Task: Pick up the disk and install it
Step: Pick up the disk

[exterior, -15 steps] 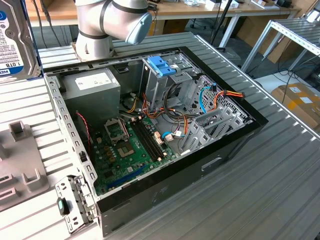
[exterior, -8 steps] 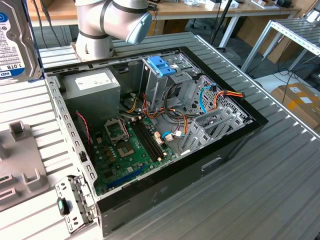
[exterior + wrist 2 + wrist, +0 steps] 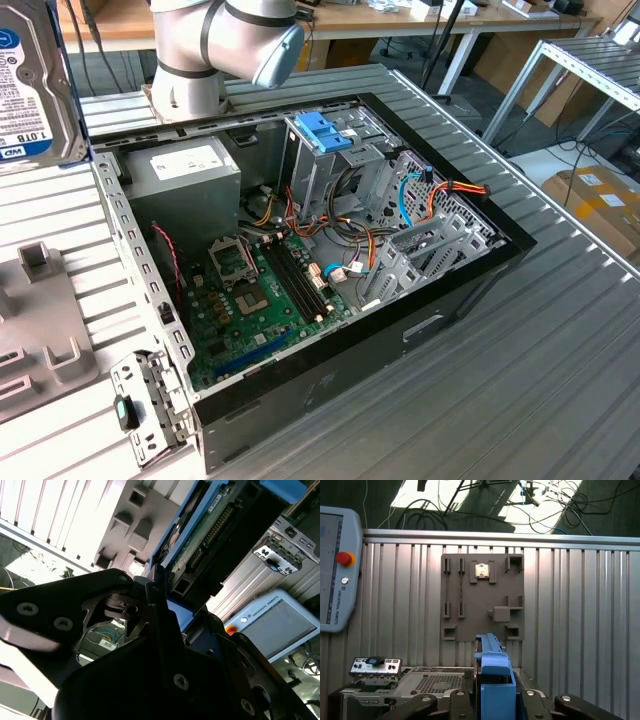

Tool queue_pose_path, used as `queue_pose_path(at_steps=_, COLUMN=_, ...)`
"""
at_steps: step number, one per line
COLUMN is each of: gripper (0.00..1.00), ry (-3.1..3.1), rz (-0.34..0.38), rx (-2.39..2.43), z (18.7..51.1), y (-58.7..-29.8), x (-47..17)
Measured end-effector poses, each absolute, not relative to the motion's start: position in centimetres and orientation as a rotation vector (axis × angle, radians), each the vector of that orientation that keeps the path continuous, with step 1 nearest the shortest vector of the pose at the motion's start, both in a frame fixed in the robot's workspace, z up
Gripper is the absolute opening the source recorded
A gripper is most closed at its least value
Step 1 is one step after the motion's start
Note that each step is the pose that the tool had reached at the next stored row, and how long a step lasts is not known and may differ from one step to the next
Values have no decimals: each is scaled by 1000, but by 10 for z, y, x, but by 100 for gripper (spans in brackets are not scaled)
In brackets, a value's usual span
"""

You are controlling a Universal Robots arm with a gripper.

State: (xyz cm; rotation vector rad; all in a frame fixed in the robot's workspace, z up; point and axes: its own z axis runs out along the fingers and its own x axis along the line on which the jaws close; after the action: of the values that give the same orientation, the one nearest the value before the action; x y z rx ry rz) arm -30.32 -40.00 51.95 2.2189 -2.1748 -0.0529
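- Corrugated metal tabletop (image 3: 560, 380) carries an open computer case (image 3: 400, 345) lying on its side, with a grey fixture plate (image 3: 40, 330) beside it on the exterior view's left
- I see the disk (image 3: 35, 85) up in the air at the far left of the exterior view, clear of the table and outside the case, its labelled face turned to that camera
- In the second wrist view the gripper (image 3: 162, 597) is pinched onto the disk's near end, with one black finger against the blue carrier rail
- In the first wrist view the blue rail runs straight out from between the jaws toward the fixture plate below, so I judge the disk's long axis to lie along the tool's own line, standing on edge, not flat
- A teach pendant (image 3: 335, 570) lies on the table beside the plate
- The drive cage (image 3: 310, 170) with its light-blue latch (image 3: 325, 132) sits at the far side of the case, well apart from the disk and to its right in the exterior view
- By my reading the pick-up is done and the disk is not yet in the case
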Motion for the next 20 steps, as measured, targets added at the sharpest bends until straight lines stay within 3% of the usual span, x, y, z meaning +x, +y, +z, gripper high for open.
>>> queue_pose_path(at_steps=20, gripper=37, ry=-2175, rz=-53, rx=2219, z=518, y=-411, x=-288)
